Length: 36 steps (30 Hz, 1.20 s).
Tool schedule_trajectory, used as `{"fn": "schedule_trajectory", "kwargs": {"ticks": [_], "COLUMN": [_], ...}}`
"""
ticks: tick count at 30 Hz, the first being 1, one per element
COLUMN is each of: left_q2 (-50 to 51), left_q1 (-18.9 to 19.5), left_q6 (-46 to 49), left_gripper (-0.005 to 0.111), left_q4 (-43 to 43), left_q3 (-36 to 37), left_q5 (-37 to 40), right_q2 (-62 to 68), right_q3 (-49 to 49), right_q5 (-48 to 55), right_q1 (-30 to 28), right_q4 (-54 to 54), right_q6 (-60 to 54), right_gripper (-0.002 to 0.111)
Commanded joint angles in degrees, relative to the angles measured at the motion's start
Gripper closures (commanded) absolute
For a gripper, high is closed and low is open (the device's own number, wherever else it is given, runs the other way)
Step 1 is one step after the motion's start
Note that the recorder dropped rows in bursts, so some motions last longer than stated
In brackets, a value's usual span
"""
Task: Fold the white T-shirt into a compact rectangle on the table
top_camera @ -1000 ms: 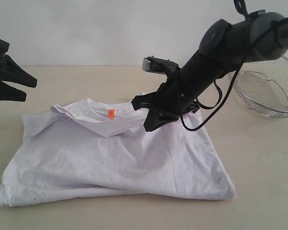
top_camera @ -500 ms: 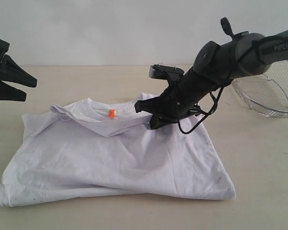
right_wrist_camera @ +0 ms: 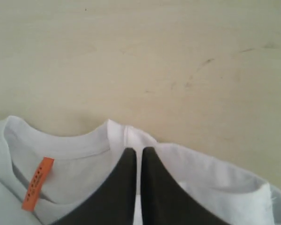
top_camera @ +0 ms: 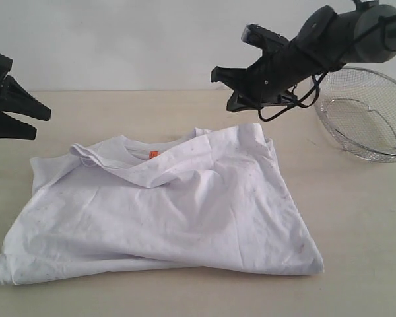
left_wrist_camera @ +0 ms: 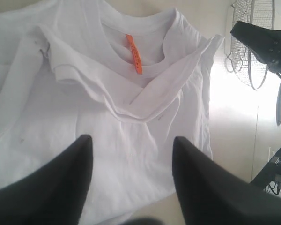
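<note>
A pale beige table point(top_camera: 356, 218) fills the scene below a plain white wall. I see the white T-shirt point(top_camera: 165, 211) lying partly folded near the table's middle, plain side up. Its collar is at the far side, and an orange neck tag point(top_camera: 153, 156) shows inside it. The right gripper point(right_wrist_camera: 138, 151) hangs in the air beyond the collar, fingers pressed together, holding nothing. The left gripper point(top_camera: 39, 122) hovers off the shirt's left side, jaws apart and empty. A wire-mesh basket point(top_camera: 363, 119) stands at far right, apart from the shirt.
</note>
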Motion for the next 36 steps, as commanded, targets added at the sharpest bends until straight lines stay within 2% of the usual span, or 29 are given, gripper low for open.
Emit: {"fn": "schedule_trajectory", "kwargs": {"ticks": [1,5,7,8,11,12,17,20,30,36], "left_q2": [-0.7,-0.7,-0.7,-0.7,-0.4,0.0,3.2,6.0,10.2,10.2], "left_q1": [-0.4,-0.5,-1.1,-1.5,-3.8,-4.7,-11.2,-12.9,-13.2,-13.2], "left_q6": [-0.3,-0.7,-1.3,-2.0,-1.6,-0.6,1.2,1.2,1.0,1.0], "left_gripper": [0.058,0.062,0.071,0.079,0.099,0.102,0.102,0.102,0.102,0.102], "left_q4": [0.0,4.3,8.0,10.5,12.4,12.4,12.5,12.8,15.6,18.4], "left_q3": [0.2,0.2,0.2,0.2,0.5,0.5,0.5,0.5,0.5,0.3], "left_q5": [2.2,2.2,2.2,2.2,2.2,2.2,2.2,1.0,-15.0,-20.6], "right_q2": [0.0,-1.5,-2.9,-3.6,-5.4,-5.7,-6.8,-6.8,-6.8,-6.8], "right_q3": [-0.6,1.2,2.9,3.6,5.7,6.5,11.2,13.2,16.8,16.8], "right_q5": [8.3,9.0,7.3,6.9,7.8,8.0,7.0,7.5,8.6,8.7], "right_q1": [-1.0,0.0,0.2,0.2,0.2,0.2,0.2,0.2,0.2,0.2], "right_q4": [-0.2,-0.1,0.6,0.6,0.6,0.8,1.3,1.8,4.2,6.3], "right_q6": [-0.8,-2.5,-2.5,-3.2,-5.1,-5.6,-6.9,-7.8,-11.7,-13.2], "right_gripper": [0.109,0.109,0.109,0.109,0.109,0.109,0.109,0.109,0.109,0.109]}}
